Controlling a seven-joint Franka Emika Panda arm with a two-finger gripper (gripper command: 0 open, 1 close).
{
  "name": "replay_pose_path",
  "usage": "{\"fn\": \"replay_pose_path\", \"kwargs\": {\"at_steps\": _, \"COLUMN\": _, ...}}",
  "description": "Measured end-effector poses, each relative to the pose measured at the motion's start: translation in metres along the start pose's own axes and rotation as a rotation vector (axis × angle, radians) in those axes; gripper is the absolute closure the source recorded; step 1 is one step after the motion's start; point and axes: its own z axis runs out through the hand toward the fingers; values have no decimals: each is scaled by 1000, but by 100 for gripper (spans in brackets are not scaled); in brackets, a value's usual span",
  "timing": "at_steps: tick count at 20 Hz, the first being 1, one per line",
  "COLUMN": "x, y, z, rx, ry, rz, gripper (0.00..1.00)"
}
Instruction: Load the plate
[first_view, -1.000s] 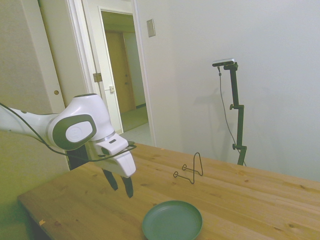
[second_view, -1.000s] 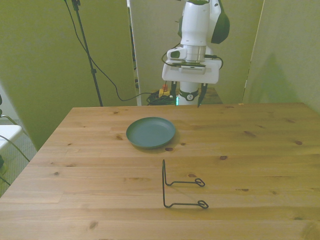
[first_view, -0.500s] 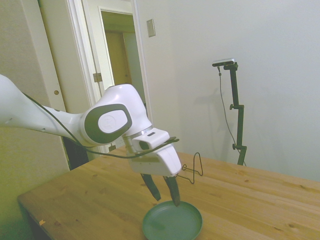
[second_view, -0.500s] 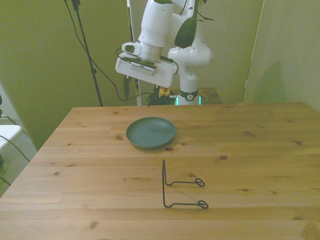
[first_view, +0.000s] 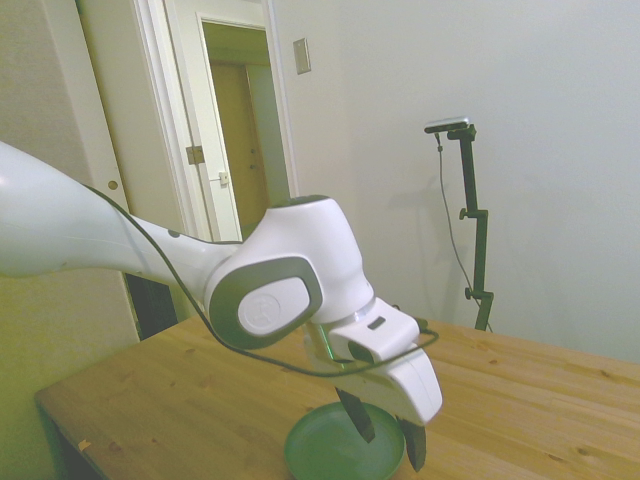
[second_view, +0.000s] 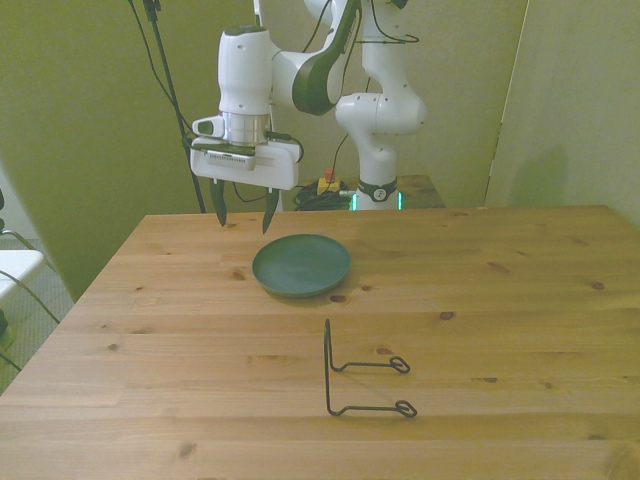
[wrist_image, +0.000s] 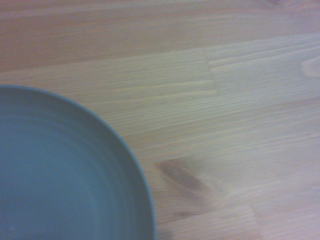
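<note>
Task had barely started, by my read: the plate (second_view: 301, 265) lay flat on the table (second_view: 500, 330), nothing gripped, and the wire stand (second_view: 362, 375) it presumably goes into stood empty, well apart from it toward the near edge in the front view. The gripper (second_view: 243, 216) hung above the table just off the plate's rim, on the front view's left, fingers spread wide w/ nothing between them. Left to do, as far as I could judge: get down to the rim, pinch it, lift, carry over and slot the plate upright in the stand, i.e. pretty much everything. Side view showed the gripper (first_view: 388, 440) low over the plate (first_view: 320, 452), but the arm's bulk blocked the stand completely there, and the plate's near edge was cut off by the frame bottom. Couldn't tell from either view whether the fingertips were level w/ the rim or above it. Wrist view was soft: only a slice of the plate (wrist_image: 55, 175) beside bare wood, rim faintly visible, no stand.
</note>
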Motion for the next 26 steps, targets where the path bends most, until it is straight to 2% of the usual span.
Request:
{"fn": "replay_pose_path", "kwargs": {"at_steps": 5, "x": -5, "y": -5, "z": 22, "rx": 101, "ry": -137, "rz": 13, "gripper": 0}}
{"fn": "replay_pose_path", "kwargs": {"at_steps": 8, "x": -1, "y": -8, "z": 26, "rx": 134, "ry": -170, "rz": 24, "gripper": 0}}
{"fn": "replay_pose_path", "kwargs": {"at_steps": 14, "x": 4, "y": -14, "z": 52, "rx": 128, "ry": -213, "rz": 13, "gripper": 0}}
{"fn": "replay_pose_path", "kwargs": {"at_steps": 20, "x": 2, "y": -15, "z": 63, "rx": 133, "ry": -232, "rz": -5, "gripper": 0}}
{"fn": "replay_pose_path", "kwargs": {"at_steps": 21, "x": 2, "y": -15, "z": 65, "rx": 136, "ry": -235, "rz": -3, "gripper": 100}}
{"fn": "replay_pose_path", "kwargs": {"at_steps": 26, "x": 2, "y": -14, "z": 67, "rx": 140, "ry": -239, "rz": 0, "gripper": 100}}
